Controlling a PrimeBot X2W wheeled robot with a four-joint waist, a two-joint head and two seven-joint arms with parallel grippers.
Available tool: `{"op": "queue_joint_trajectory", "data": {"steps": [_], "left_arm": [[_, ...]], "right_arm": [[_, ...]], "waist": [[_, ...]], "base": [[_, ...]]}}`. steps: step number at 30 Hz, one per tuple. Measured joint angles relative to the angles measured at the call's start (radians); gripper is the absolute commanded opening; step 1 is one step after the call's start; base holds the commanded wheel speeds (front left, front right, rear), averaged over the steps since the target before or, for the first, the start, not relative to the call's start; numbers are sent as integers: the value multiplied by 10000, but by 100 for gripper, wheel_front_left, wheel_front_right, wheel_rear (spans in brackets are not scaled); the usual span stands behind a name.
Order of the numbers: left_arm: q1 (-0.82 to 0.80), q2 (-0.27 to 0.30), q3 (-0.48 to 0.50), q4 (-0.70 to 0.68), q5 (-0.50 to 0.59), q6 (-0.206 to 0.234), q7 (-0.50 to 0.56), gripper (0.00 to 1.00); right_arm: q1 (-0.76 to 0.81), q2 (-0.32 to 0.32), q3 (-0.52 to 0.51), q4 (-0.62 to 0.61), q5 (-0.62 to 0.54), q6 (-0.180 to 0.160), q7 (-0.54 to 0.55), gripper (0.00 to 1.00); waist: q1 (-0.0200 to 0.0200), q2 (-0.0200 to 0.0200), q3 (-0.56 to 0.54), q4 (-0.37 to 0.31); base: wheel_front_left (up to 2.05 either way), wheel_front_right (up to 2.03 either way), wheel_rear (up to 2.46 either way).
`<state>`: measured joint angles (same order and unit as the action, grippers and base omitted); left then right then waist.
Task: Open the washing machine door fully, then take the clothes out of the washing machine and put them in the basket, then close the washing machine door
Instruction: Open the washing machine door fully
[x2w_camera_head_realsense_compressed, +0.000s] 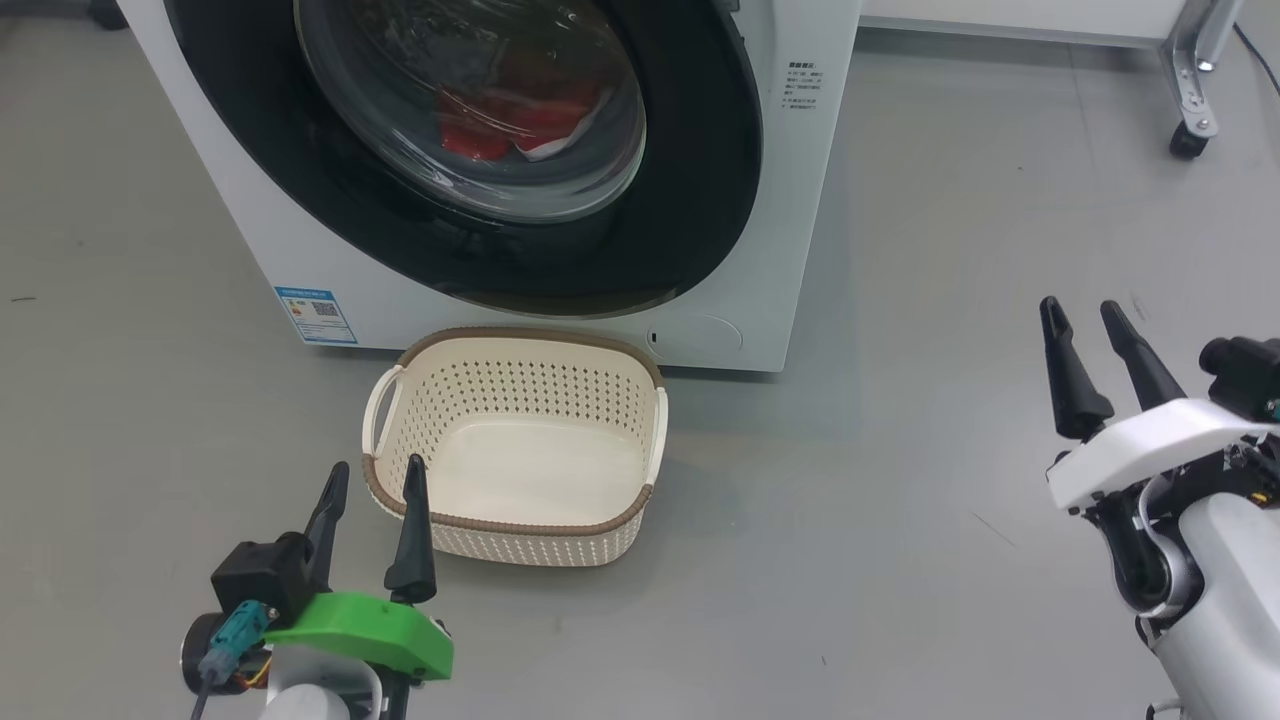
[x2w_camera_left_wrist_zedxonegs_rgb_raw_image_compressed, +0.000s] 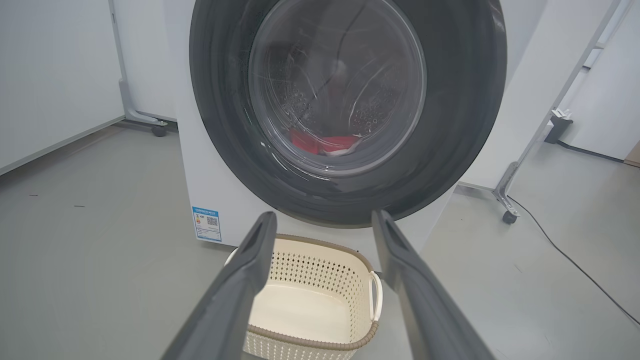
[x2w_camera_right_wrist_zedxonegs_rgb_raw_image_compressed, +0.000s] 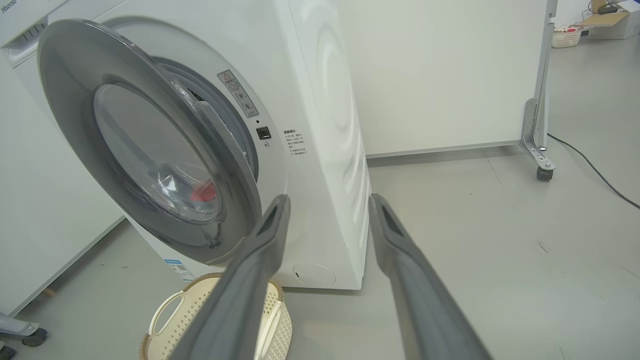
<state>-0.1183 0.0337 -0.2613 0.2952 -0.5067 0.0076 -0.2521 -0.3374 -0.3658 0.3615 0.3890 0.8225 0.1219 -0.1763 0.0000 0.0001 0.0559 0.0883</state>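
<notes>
The white washing machine (x2w_camera_head_realsense_compressed: 800, 200) stands ahead, and its black-rimmed door (x2w_camera_head_realsense_compressed: 690, 200) hangs slightly ajar, as the gap at its right side in the right wrist view shows (x2w_camera_right_wrist_zedxonegs_rgb_raw_image_compressed: 225, 125). Red clothes (x2w_camera_head_realsense_compressed: 520, 120) lie behind the glass, also seen as red clothes (x2w_camera_left_wrist_zedxonegs_rgb_raw_image_compressed: 320, 142). The cream basket (x2w_camera_head_realsense_compressed: 515, 340) sits empty on the floor right before the machine. My left gripper (x2w_camera_head_realsense_compressed: 372, 480) is open, its fingertips at the basket's near left corner. My right gripper (x2w_camera_head_realsense_compressed: 1082, 315) stands open well to the right, over bare floor, holding nothing.
Grey floor (x2w_camera_head_realsense_compressed: 900, 500) stretches to the right of the basket. A white partition on a wheeled metal leg (x2w_camera_head_realsense_compressed: 1190, 110) stands at the back right, with a black cable (x2w_camera_right_wrist_zedxonegs_rgb_raw_image_compressed: 595, 170) trailing on the floor beyond it. Another wheeled leg (x2w_camera_left_wrist_zedxonegs_rgb_raw_image_compressed: 150, 122) stands left of the machine.
</notes>
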Motion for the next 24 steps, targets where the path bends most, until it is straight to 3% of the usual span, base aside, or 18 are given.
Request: {"op": "queue_joint_trajectory", "data": {"steps": [24], "left_arm": [[117,10,205,-420,173,-54,0,100]], "right_arm": [[1244,128,105,-750,-675,-382,-581,100]], "waist": [[0,0,26,-279]], "base": [[0,0,0]]}}
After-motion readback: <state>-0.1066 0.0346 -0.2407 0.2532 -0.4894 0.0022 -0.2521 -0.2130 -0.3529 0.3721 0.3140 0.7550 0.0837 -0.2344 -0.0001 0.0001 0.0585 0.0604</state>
